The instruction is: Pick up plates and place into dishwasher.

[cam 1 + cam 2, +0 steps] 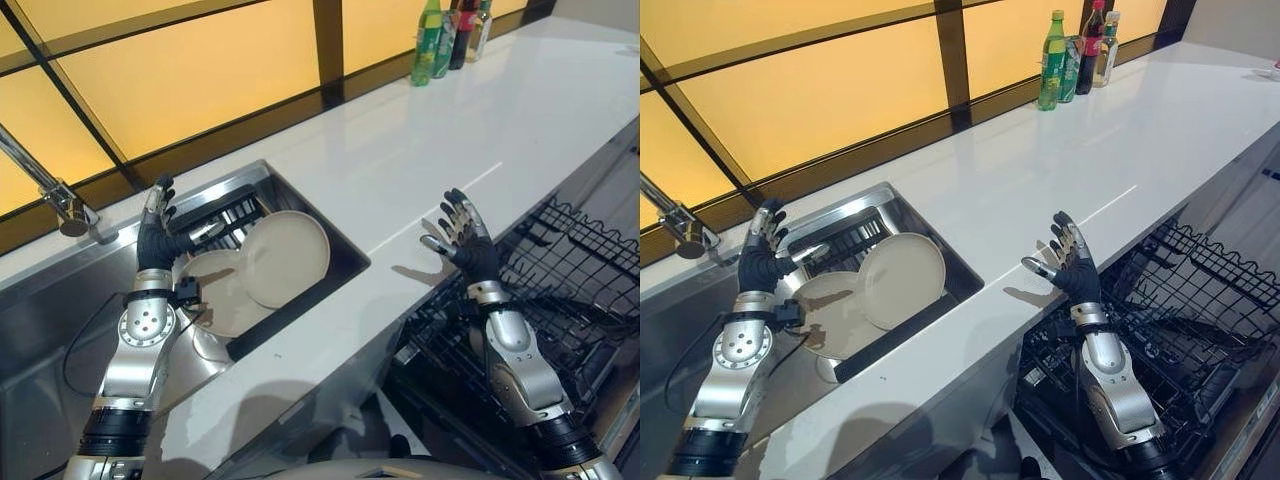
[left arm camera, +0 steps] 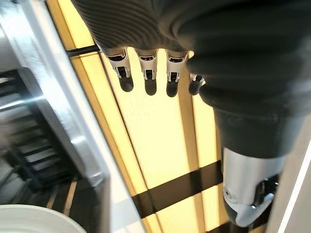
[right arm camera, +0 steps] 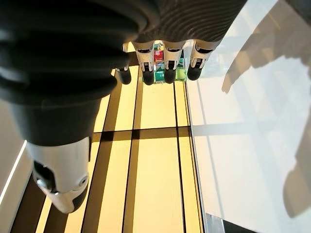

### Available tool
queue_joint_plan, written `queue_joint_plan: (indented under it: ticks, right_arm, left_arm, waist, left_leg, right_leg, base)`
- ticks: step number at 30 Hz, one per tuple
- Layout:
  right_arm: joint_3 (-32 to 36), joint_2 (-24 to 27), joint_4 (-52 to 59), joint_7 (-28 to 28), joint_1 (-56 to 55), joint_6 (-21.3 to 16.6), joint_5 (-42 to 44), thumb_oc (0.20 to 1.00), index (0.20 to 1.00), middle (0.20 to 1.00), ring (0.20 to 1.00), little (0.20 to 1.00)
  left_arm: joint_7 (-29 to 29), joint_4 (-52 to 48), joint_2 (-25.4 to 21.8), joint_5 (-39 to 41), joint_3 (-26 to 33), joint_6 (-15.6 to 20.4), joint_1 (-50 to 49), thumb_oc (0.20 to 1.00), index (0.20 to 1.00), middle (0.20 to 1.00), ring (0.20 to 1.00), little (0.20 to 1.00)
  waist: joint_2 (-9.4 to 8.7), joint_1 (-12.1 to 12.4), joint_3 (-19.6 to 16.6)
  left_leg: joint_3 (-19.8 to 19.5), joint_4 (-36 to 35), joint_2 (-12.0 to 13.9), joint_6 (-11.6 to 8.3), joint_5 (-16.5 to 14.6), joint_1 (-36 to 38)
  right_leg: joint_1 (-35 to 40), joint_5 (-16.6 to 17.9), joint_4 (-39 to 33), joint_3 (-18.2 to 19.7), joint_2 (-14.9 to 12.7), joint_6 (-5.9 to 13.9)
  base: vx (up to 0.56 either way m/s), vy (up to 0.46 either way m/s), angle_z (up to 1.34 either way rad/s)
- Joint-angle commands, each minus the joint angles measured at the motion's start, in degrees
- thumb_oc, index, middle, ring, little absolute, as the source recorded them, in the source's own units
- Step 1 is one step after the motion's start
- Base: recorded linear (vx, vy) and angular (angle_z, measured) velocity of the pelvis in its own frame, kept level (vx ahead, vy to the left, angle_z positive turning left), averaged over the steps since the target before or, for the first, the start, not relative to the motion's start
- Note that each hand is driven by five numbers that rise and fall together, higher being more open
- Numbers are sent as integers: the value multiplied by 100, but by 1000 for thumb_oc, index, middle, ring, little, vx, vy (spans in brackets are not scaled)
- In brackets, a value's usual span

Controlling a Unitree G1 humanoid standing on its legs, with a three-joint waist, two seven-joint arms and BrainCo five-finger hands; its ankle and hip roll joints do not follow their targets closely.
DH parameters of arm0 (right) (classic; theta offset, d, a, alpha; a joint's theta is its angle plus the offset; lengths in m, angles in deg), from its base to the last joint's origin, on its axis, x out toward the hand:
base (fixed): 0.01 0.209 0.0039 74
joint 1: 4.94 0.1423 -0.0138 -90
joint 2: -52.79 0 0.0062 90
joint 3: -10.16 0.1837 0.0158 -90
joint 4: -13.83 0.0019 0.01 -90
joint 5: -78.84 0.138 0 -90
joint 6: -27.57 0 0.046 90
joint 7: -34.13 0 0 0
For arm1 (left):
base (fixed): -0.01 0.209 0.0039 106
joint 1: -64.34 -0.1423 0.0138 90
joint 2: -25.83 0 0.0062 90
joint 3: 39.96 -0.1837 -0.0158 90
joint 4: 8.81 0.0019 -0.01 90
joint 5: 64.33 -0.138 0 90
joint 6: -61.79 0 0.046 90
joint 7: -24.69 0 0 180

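kitchen | steel sink | white counter | open dishwasher rack

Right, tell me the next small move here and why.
Probably lower the left hand onto the upper plate in the sink and close on its rim. Both hands are open and hold nothing: the left is raised above the sink's left side, the right hand is up over the open dishwasher rack. Two plates lie overlapped in the sink, and that rack looks to hold no plates.

White countertop, steel sink set in it holding cream plates, bottles at far end
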Motion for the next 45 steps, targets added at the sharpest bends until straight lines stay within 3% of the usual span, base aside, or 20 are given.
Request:
queue_joint_plan:
  ticks: [1,6,9,18,28,36,40,45]
  right_arm:
    - [8,19,272,40,-29,-169,53,1000,1000,1000,1000,1000]
    - [-23,144,263,-2,51,-156,105,1000,1000,1000,1000,1000]
    - [-64,233,210,-59,220,-168,135,1000,1000,1000,1000,1000]
    - [-155,440,16,-168,621,-188,149,1000,1000,1000,1000,1000]
    - [-228,512,-42,-302,896,-211,33,1000,1000,1000,1000,1000]
    - [-220,510,-52,-349,1021,-322,-36,1000,1000,1000,1000,1000]
    - [-251,507,-22,-417,1068,-245,-85,1000,1000,1000,1000,1000]
    - [-204,546,30,-421,1021,-189,-69,1000,1000,1000,1000,1000]
  left_arm:
    - [-17,197,-595,-355,-109,100,374,1000,1000,1000,1000,1000]
    - [93,328,-544,-213,-205,67,446,1000,1000,1000,1000,1000]
    - [198,515,-686,-717,-420,26,605,1000,1000,1000,1000,1000]
    - [167,1045,-1014,-347,-752,-56,1212,1000,1000,1000,1000,1000]
    - [-314,1383,-1147,-650,-818,26,1663,1000,1000,1000,1000,1000]
    - [-568,1679,-1387,-809,-797,-196,1958,1000,1000,1000,1000,1000]
    - [-442,1969,-1457,-809,-839,-422,2073,1000,1000,1000,1000,1000]
    - [277,2058,-1461,-273,-881,-647,2113,1000,1000,1000,1000,1000]
  waist:
    - [-394,-110,-209]
    - [-385,-129,-23]
    - [-355,-160,151]
    - [-302,-267,600]
    - [-378,-301,1022]
    - [-438,-254,1238]
    - [-444,-249,1257]
    - [-456,-254,1271]
  left_leg:
    - [-119,359,-255,152,17,-628]
    - [-105,557,-284,186,-19,-801]
    - [-105,719,-304,199,-24,-995]
    - [-50,967,-364,237,-3,-1342]
    - [30,1323,-396,257,-30,-1785]
    - [8,1456,-455,283,-30,-2048]
    - [-10,1495,-472,284,-35,-2087]
    - [9,1523,-452,286,-36,-2070]
  right_leg:
    - [107,-659,510,-12,-590,482]
    - [-86,-637,659,84,-649,526]
    - [-266,-609,744,184,-670,558]
    - [-524,-516,803,359,-747,628]
    - [-838,-444,922,451,-851,664]
    - [-1017,-391,951,468,-896,675]
    - [-1028,-383,948,459,-899,668]
    - [-1006,-408,986,445,-895,668]
  base:
    - [68,56,-3]
    - [29,44,-5]
    - [-19,33,-9]
    - [-11,45,-11]
    - [-20,32,-5]
    - [-16,5,-1]
    - [0,0,0]
    - [36,12,0]
